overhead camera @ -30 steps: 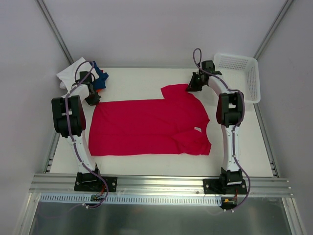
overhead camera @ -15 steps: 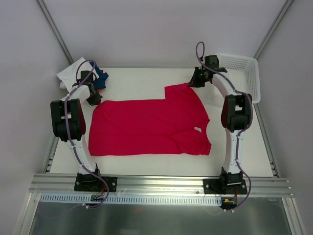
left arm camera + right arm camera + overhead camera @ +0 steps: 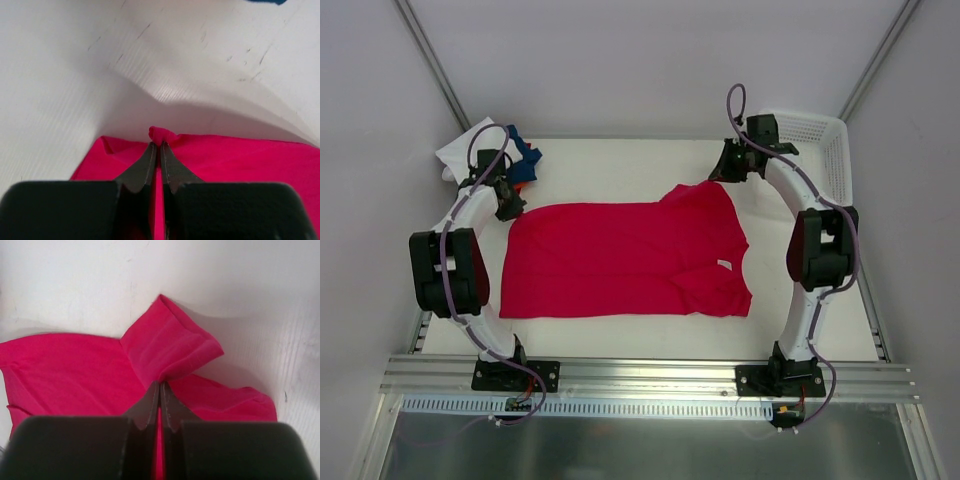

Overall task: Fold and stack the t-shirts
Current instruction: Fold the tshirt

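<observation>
**A:** Crimson shirt (image 3: 620, 255) lies spread on the tabletop (image 3: 610, 160) with its far edge held up, just left of the basket (image 3: 825, 150). Which step is this?

**B:** The first fold, I'd judge. The left tool (image 3: 159, 145) pinches the hem corner away from the basket, and the right tool (image 3: 160, 385) pinches the sleeve nearest it. Both arms reach out, wrists low. The next move calls for folding both lifted ends over together, evenly.

No writing, brand or number can be read anywhere; the white tag (image 3: 724, 265) at the neck of the red t-shirt (image 3: 610, 262) is too small to make out.
</observation>
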`<action>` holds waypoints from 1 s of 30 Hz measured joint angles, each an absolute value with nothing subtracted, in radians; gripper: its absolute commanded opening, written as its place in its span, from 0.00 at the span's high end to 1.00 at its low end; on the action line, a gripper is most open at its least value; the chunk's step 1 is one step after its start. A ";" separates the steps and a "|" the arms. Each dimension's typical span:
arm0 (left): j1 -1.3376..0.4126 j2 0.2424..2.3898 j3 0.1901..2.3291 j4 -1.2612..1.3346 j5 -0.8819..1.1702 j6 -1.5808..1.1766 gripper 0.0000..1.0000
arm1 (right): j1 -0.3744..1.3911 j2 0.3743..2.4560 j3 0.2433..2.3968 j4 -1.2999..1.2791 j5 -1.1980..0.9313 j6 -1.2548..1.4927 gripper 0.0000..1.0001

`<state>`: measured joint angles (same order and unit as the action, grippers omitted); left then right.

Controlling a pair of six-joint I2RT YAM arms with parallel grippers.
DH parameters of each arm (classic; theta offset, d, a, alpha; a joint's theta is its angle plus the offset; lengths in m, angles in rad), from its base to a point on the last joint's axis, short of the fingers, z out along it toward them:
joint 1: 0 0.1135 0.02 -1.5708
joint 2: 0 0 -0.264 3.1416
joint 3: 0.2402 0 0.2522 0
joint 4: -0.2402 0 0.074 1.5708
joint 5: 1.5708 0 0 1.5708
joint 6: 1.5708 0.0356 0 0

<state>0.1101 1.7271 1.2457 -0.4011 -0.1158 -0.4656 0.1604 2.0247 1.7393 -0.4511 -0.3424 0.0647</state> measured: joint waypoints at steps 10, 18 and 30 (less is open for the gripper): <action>0.104 1.544 1.121 -0.415 -0.132 -0.491 1.00 | 0.181 1.762 1.549 -0.437 -0.317 0.051 1.00; 0.104 1.416 1.030 -0.430 -0.142 -0.516 1.00 | 0.220 1.579 1.386 -0.440 -0.292 0.048 0.99; 0.104 1.282 0.926 -0.482 -0.187 -0.544 1.00 | 0.253 1.261 1.162 -0.482 -0.242 0.048 0.99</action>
<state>0.1036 1.2816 0.9260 -0.4816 -0.1871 -0.5442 0.2531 1.2610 1.1618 -0.4816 -0.2420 0.0479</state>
